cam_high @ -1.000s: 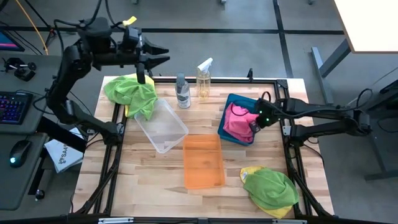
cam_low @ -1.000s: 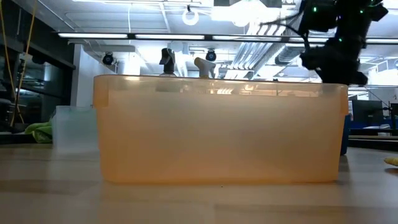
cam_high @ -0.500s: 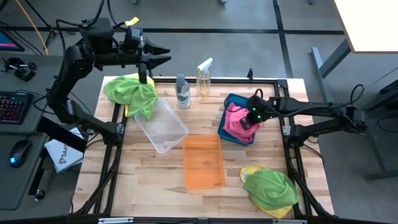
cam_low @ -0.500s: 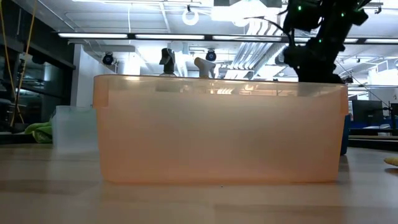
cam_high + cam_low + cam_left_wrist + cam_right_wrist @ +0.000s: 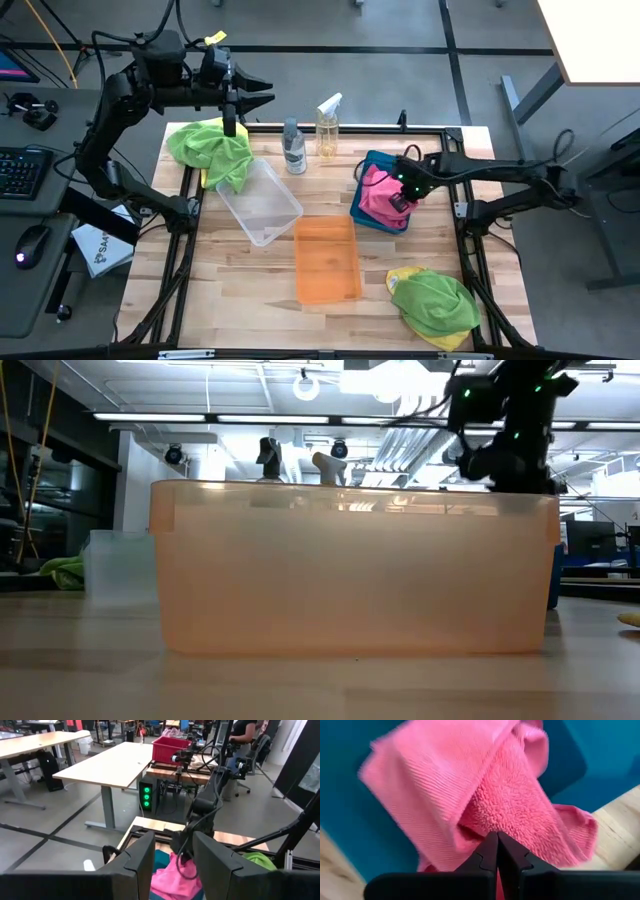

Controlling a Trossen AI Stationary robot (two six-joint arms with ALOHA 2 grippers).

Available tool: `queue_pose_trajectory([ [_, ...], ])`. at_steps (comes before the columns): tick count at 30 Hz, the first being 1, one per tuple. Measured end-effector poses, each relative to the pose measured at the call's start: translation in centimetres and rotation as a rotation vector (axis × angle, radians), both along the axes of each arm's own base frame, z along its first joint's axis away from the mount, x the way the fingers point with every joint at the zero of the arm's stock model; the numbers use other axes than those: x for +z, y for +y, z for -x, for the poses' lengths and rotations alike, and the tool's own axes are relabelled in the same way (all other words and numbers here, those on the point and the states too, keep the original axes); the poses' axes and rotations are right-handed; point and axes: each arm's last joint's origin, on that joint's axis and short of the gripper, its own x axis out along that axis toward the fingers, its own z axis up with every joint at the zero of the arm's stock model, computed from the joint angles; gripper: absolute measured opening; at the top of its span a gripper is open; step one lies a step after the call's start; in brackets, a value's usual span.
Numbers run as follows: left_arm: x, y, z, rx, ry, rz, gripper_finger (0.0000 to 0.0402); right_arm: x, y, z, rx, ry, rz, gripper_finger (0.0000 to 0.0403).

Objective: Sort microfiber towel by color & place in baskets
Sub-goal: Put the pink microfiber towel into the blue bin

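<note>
A pink towel (image 5: 376, 192) lies in the teal basket (image 5: 372, 160) at the table's right. My right gripper (image 5: 402, 192) is low over that basket and shut on the pink towel (image 5: 485, 795). My left gripper (image 5: 252, 95) is open and empty, held high beyond the far left edge, above a green towel pile (image 5: 212, 148) with yellow showing under it. A second green towel (image 5: 436, 303) lies on a yellow one (image 5: 403, 275) at the near right. The clear basket (image 5: 260, 203) and the orange basket (image 5: 327, 260) stand mid-table. My right gripper pinches a fold of the pink towel (image 5: 487, 827) between its two fingertips, pointing almost straight down, its arm reaching in from the table's right. The rest of the towel lies slack in the teal basket, with one corner (image 5: 582, 827) over the rim by the wood.
Two spray bottles (image 5: 294, 148) (image 5: 328, 128) stand at the far edge between the green pile and the teal basket. In the low view the orange basket (image 5: 350, 570) fills the front and hides the teal one. Bare wood lies at the near left.
My right gripper has moved a little toward the table's left over the teal basket, staying shut, and its wrist has turned. The pink towel has shifted with it inside the basket.
</note>
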Motion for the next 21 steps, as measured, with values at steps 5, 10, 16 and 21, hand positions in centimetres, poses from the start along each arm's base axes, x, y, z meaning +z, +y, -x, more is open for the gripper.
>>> queue_pose_trajectory([
  [5,0.0,0.0,0.0,0.001,-0.001,0.005,0.0121,-2.7,-0.6,-2.1,0.050,0.073,-0.010,0.0000],
  [10,0.0,0.0,0.0,0.004,-0.002,0.018,0.0121,-5.0,-1.2,-4.2,0.095,0.057,-0.018,0.0000],
  [16,0.0,0.0,0.0,0.006,-0.004,0.029,0.0121,-6.2,-1.6,-6.1,0.164,0.029,-0.035,0.0000],
  [21,0.0,0.0,0.0,0.006,-0.003,0.030,0.0121,-6.7,-1.6,-6.1,0.214,0.068,-0.042,0.0000],
])
